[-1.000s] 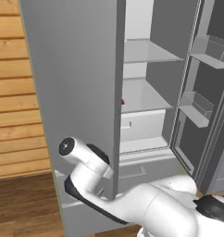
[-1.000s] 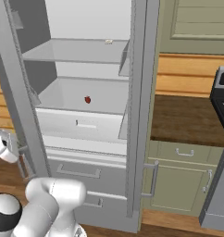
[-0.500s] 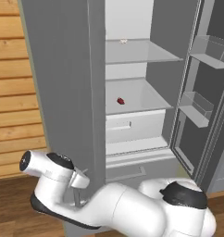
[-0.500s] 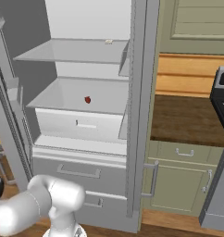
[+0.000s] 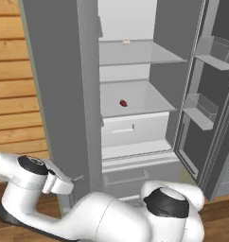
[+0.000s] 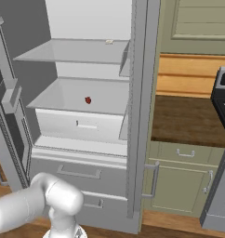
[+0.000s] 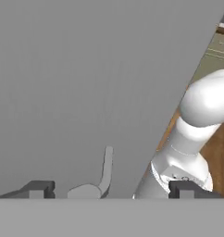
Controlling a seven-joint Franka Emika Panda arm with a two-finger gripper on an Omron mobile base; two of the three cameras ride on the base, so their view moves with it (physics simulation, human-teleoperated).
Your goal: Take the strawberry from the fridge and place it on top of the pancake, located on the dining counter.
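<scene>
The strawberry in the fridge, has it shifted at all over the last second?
No. The strawberry sits at the same spot on its shelf, above the white drawer, as in the earlier right base views.

strawberry (image 5: 123,102) on middle shelf (image 5: 149,97) (inside fridge (image 5: 59,90))

Fridge (image 5: 59,85) left door wider, arm apparently lower.

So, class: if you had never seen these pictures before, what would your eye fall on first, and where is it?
The tall grey fridge stands with both upper doors open, pale shelves bare but for two small things. A tiny red strawberry lies alone on the middle shelf, and a pale crumb-like item sits on the shelf above it.
</scene>
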